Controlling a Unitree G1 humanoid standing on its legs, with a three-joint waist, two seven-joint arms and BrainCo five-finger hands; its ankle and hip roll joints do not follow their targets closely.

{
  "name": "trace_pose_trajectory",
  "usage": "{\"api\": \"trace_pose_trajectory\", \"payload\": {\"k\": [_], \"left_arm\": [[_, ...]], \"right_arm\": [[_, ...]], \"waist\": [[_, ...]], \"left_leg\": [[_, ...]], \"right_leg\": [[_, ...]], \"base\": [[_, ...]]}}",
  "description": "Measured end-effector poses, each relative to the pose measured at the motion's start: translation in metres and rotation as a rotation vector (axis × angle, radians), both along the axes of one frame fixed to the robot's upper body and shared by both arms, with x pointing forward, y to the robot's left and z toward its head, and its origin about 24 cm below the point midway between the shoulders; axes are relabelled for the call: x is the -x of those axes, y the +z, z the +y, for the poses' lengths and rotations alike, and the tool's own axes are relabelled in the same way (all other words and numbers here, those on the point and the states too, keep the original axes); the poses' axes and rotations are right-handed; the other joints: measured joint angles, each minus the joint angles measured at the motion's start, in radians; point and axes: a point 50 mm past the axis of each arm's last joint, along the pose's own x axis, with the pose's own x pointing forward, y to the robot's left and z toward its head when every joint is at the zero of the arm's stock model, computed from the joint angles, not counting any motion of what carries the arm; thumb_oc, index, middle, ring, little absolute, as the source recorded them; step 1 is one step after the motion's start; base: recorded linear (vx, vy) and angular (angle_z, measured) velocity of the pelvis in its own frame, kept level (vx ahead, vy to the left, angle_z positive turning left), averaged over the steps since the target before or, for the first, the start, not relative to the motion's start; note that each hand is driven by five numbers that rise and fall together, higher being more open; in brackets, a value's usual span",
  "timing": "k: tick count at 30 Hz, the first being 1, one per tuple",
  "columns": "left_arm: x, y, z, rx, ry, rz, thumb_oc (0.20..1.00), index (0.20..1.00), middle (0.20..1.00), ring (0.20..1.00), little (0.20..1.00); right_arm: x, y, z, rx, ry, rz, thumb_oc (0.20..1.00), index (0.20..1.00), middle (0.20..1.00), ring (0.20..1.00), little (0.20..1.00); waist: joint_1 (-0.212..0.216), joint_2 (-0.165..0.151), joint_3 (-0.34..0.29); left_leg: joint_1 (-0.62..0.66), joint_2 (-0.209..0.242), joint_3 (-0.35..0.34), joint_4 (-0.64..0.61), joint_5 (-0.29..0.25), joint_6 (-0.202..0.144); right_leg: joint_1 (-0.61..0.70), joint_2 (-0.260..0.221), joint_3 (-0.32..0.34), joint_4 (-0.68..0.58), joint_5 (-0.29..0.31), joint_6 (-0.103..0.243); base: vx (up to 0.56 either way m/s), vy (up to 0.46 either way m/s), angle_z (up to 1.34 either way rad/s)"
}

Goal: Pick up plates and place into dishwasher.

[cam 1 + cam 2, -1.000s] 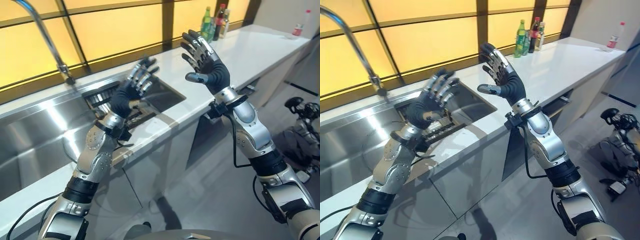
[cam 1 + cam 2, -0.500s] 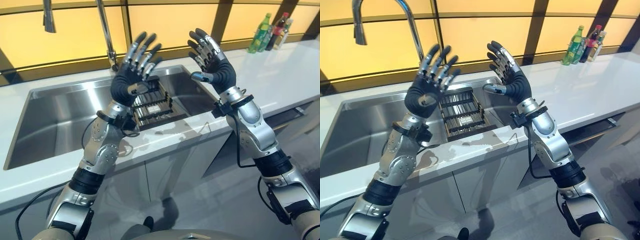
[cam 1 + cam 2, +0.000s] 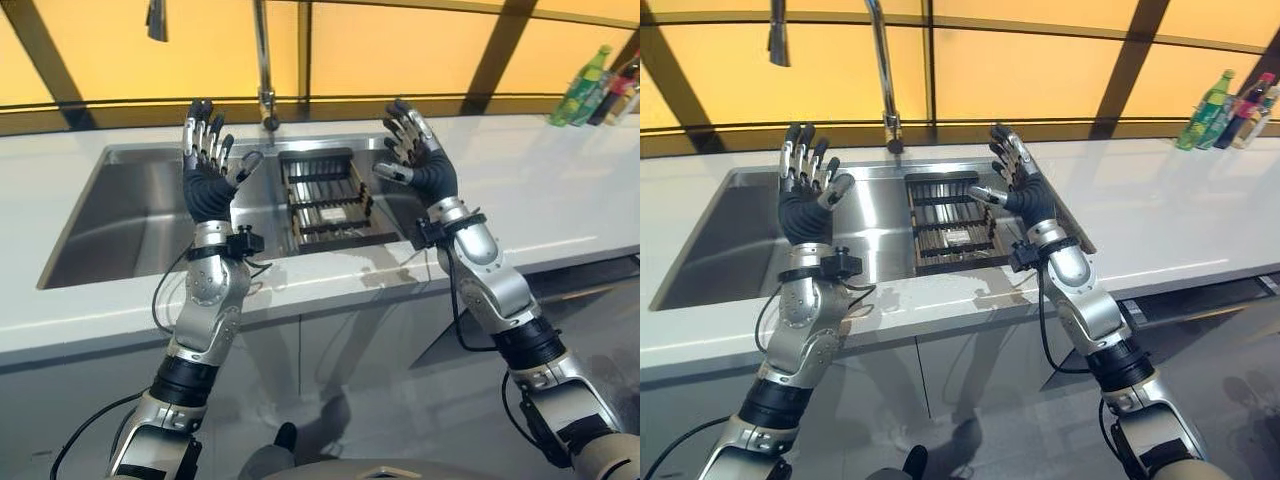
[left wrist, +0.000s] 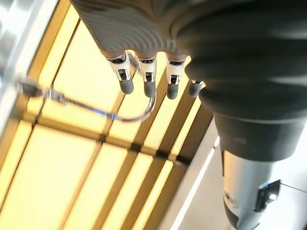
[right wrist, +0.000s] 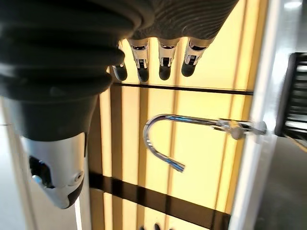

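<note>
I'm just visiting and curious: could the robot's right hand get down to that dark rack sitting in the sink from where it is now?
Probably yes. The right hand is open and raised right beside the dark rack in the sink, and nothing lies between them. It would only need to lower and turn.

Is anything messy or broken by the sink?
Nothing looks spilled or broken. The dark rack sits straight in the sink, and the bottles stand upright on the counter. Both hands, left hand and right hand, are raised, open and hold nothing.
</note>
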Motion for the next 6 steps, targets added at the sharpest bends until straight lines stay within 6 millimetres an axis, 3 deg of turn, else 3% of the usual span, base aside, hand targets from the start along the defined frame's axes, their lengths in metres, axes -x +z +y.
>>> {"api": "trace_pose_trajectory", "payload": {"k": [2,5,6], "left_arm": [[-0.0005,-0.0014,-0.0007,0.014,0.007,0.007,1.0,1.0,1.0,1.0,1.0],[-0.0005,0.0,0.0006,0.001,0.056,0.002,1.0,1.0,1.0,1.0,1.0],[-0.0007,-0.0002,0.0007,0.005,0.063,0.006,1.0,1.0,1.0,1.0,1.0]], "right_arm": [[0.0029,-0.0113,-0.0042,0.018,-0.031,0.027,1.0,1.0,1.0,1.0,1.0],[0.0039,-0.0142,-0.0021,0.018,-0.027,0.034,1.0,1.0,1.0,1.0,1.0],[0.004,-0.014,-0.002,0.014,-0.028,0.031,1.0,1.0,1.0,1.0,1.0]], "waist": [[-0.007,-0.001,0.005],[-0.007,0.004,0.018],[-0.008,0.001,0.017]], "left_leg": [[0.0,0.012,0.106,-0.011,-0.026,0.026],[-0.013,0.001,0.1,0.039,-0.011,0.026],[-0.01,-0.005,0.091,0.041,0.006,0.005]], "right_leg": [[0.009,-0.019,-0.049,0.003,-0.005,0.002],[0.017,-0.029,-0.047,0.018,-0.027,0.014],[0.021,-0.032,-0.044,0.025,-0.033,0.018]], "base": [[0.01,0.024,0.81],[0.0,0.034,0.21],[-0.03,0.029,0.06]]}}
